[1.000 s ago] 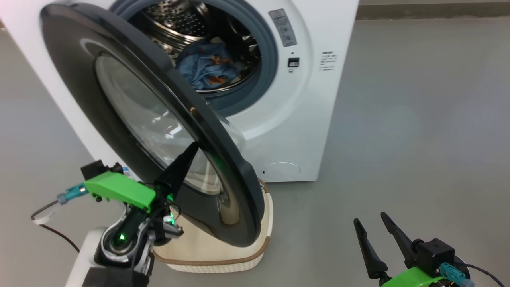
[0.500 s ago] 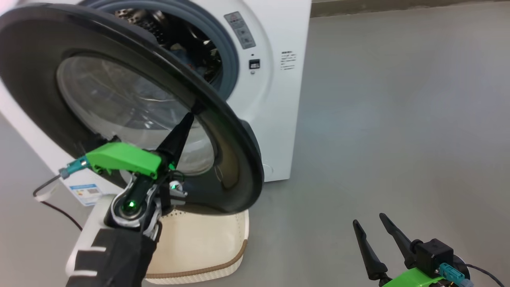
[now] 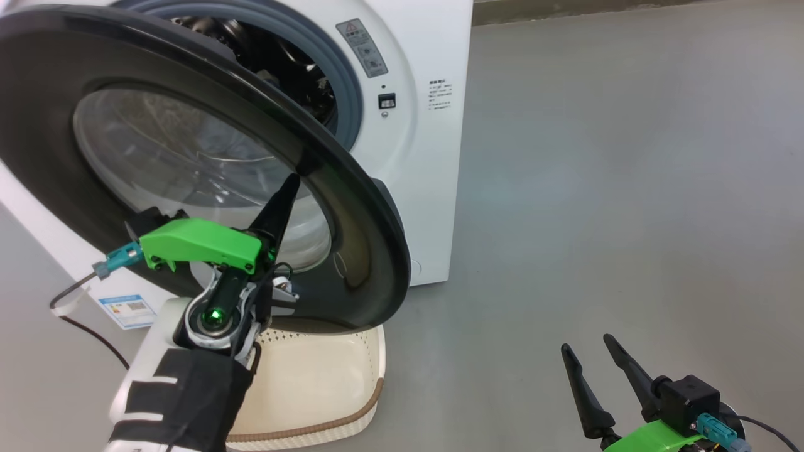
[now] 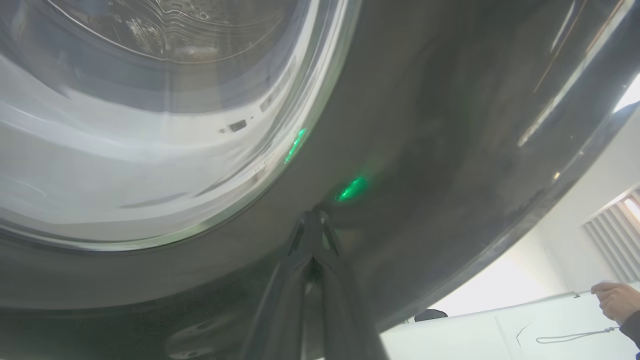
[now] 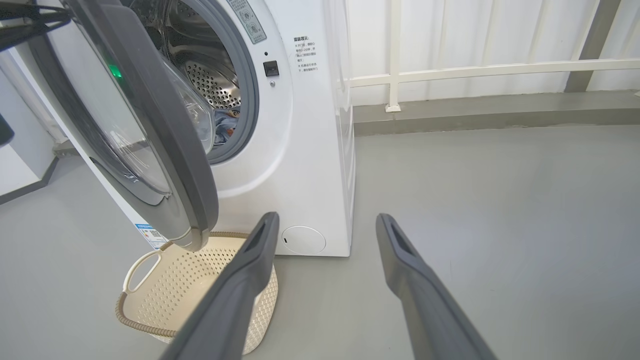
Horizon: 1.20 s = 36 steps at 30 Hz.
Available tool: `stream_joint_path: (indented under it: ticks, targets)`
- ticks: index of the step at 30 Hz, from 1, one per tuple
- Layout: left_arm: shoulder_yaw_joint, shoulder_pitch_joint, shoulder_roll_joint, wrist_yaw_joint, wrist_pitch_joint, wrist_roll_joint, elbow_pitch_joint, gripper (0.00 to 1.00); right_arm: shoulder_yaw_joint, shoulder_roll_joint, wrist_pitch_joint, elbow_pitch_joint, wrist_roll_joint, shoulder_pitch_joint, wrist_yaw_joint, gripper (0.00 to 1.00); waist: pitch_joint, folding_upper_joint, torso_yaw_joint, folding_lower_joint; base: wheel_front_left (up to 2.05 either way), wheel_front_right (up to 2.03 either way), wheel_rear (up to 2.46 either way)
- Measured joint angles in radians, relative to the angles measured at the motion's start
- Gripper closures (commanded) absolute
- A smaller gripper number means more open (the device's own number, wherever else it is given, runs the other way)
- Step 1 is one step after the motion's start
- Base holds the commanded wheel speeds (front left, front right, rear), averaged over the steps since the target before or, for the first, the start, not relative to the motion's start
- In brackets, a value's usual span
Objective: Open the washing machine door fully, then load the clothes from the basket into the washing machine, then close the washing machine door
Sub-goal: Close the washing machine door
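The washing machine door stands partly open, its glossy black outer face turned toward me. My left gripper is shut, its tip against that outer face just beside the glass window; in the left wrist view the left gripper touches the door. The clothes lie inside the drum of the washing machine. The basket sits on the floor under the door, with nothing showing in it. My right gripper hangs open and holds nothing, low at the right.
Grey floor stretches to the right of the washing machine. A white railing runs along the far wall. A blue label sits low on the machine's front. A person's hand holds a cord at the lower right of the left wrist view.
The door has swung closer to the machine's front, covering more of the drum opening, with my shut left gripper staying against it. The head view has shifted. The right gripper has moved a little.
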Motion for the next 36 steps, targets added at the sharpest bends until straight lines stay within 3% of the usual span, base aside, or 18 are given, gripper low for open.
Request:
stream_joint_path:
  ticks: [7, 8, 9, 10, 12, 13, 22, 30, 36]
  targets:
    - [-0.036, 0.045, 0.038, -0.003, -0.082, 0.114, -0.028, 1.0, -0.006, 0.011, 0.0, -0.005, 0.0, 0.001, 0.0, 0.0, -0.006, 0.0, 0.031, 0.0, 0.0, 0.0, 0.0]
    - [-0.044, 0.058, 0.048, -0.003, -0.102, 0.138, -0.031, 0.94, -0.007, 0.013, 0.0, -0.005, 0.0, 0.001, 0.0, 0.0, -0.007, 0.0, 0.034, 0.0, 0.0, 0.0, 0.0]
    - [-0.05, 0.072, 0.058, -0.003, -0.123, 0.16, -0.034, 0.69, -0.007, 0.014, 0.0, -0.005, 0.0, 0.001, 0.0, 0.0, -0.008, 0.0, 0.037, 0.0, 0.0, 0.0, 0.0]
    - [-0.059, 0.087, 0.07, -0.003, -0.143, 0.188, -0.037, 0.56, -0.007, 0.015, 0.0, -0.005, 0.0, 0.001, 0.0, 0.0, -0.01, 0.0, 0.039, 0.0, 0.0, 0.0, 0.0]
    - [-0.088, 0.115, 0.1, -0.002, -0.192, 0.259, -0.046, 0.15, -0.007, 0.017, 0.0, -0.005, 0.0, 0.002, 0.0, 0.0, -0.015, 0.0, 0.042, 0.0, 0.0, 0.0, 0.0]
    - [-0.102, 0.131, 0.116, 0.003, -0.223, 0.308, -0.053, 0.0, -0.007, 0.017, 0.0, -0.005, 0.0, 0.002, 0.0, 0.0, -0.017, 0.0, 0.042, 0.0, 0.0, 0.0, 0.0]
    - [-0.145, 0.3, 0.237, 0.111, -0.363, 0.636, -0.12, 0.0, -0.01, 0.02, 0.0, -0.014, 0.016, 0.003, 0.0, 0.0, -0.022, 0.0, 0.039, 0.0, 0.0, 0.0, 0.0]
    - [0.023, 0.448, 0.235, 0.162, -0.364, 0.941, -0.251, 0.0, -0.014, 0.021, 0.0, -0.032, 0.016, 0.002, 0.0, 0.0, -0.012, 0.0, 0.04, 0.0, 0.0, 0.0, 0.0]
    - [0.156, 0.577, 0.224, 0.15, -0.365, 1.151, -0.319, 0.0, -0.018, 0.021, 0.0, -0.043, 0.016, 0.002, 0.0, 0.0, -0.011, 0.0, 0.037, 0.0, 0.0, 0.0, 0.0]
